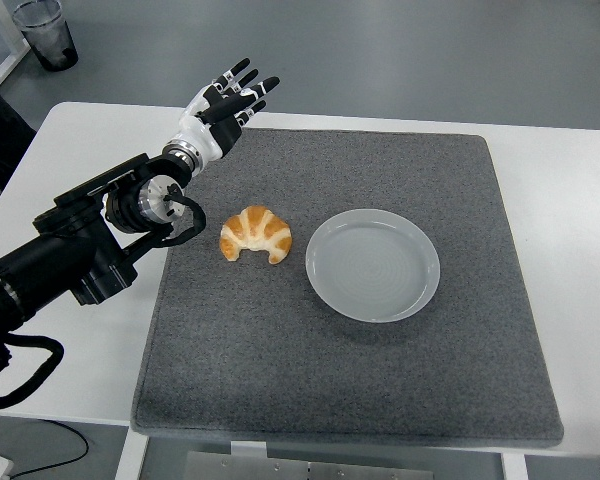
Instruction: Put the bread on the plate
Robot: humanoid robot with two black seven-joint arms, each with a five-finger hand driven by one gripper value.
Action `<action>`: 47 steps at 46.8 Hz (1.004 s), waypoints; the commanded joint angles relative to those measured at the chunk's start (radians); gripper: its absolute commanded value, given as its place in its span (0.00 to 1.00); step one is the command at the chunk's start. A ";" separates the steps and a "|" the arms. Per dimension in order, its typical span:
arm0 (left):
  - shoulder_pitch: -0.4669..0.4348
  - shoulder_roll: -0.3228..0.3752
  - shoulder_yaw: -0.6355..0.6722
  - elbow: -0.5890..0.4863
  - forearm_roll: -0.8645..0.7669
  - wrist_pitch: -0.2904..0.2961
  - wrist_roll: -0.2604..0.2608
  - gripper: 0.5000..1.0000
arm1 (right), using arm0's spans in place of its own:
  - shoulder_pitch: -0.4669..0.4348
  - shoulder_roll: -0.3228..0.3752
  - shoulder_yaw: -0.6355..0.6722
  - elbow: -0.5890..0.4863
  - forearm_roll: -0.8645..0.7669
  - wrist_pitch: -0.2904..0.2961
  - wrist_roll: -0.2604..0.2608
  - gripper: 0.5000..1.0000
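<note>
A golden croissant (256, 234) lies on the grey mat (350, 380), just left of an empty pale grey plate (372, 264). My left hand (228, 102) reaches in from the left and hovers near the mat's far left corner, well behind the croissant. Its fingers (250, 92) are spread and hold nothing. The right arm does not show.
The mat covers most of the white table (570, 200). A dark bin (46, 32) stands on the floor beyond the table's far left corner. A dark shape shows at the left edge of the picture.
</note>
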 commanded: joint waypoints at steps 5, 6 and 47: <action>0.002 -0.001 0.002 0.003 0.012 0.008 -0.010 0.99 | 0.000 0.000 0.000 0.000 0.000 0.000 0.000 0.90; 0.003 -0.001 0.002 0.003 0.016 0.012 -0.010 0.99 | 0.000 0.000 0.000 0.000 0.000 0.000 0.000 0.90; -0.167 0.096 0.247 0.003 0.078 0.016 -0.007 0.99 | 0.000 0.000 0.000 0.000 0.000 0.000 0.000 0.90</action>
